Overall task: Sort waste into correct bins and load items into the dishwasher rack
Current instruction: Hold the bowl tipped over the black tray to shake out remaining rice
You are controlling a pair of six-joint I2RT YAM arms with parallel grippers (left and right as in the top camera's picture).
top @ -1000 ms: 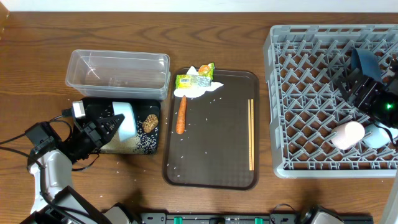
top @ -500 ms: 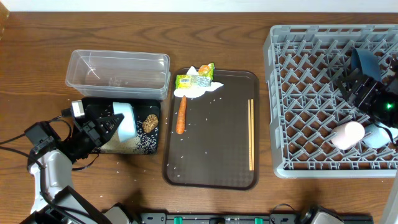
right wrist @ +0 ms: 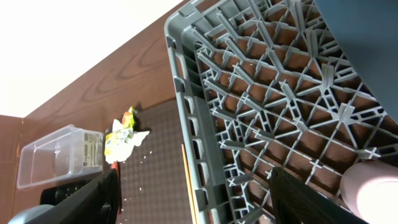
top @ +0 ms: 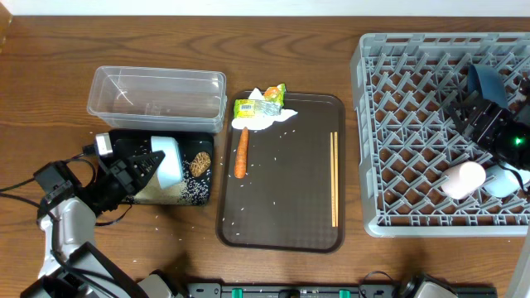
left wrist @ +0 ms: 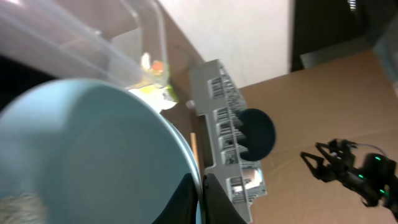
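Observation:
My left gripper (top: 151, 164) is shut on the rim of the white bowl (top: 171, 161), holding it tilted over the black tray (top: 192, 141), where a brown food lump (top: 199, 164) and rice grains (top: 186, 192) lie. In the left wrist view the bowl (left wrist: 87, 155) fills the lower left of the frame, and its rim is pinched in that gripper (left wrist: 200, 182). My right gripper (top: 483, 124) hangs open and empty over the dishwasher rack (top: 397, 124), near the dark blue dish (top: 485, 79), pink cup (top: 462, 180) and light blue cup (top: 502, 181). The carrot (top: 241, 153), wrapper (top: 258, 105), tissue (top: 265, 121) and chopsticks (top: 334, 178) lie on the brown serving tray (top: 290, 165).
The clear tub (top: 157, 95) stands behind the black tray, with nothing in it. Loose rice grains are scattered over the serving tray and on the table by its near left corner. The right wrist view shows the rack (right wrist: 249, 124) beneath its open gripper (right wrist: 193, 199).

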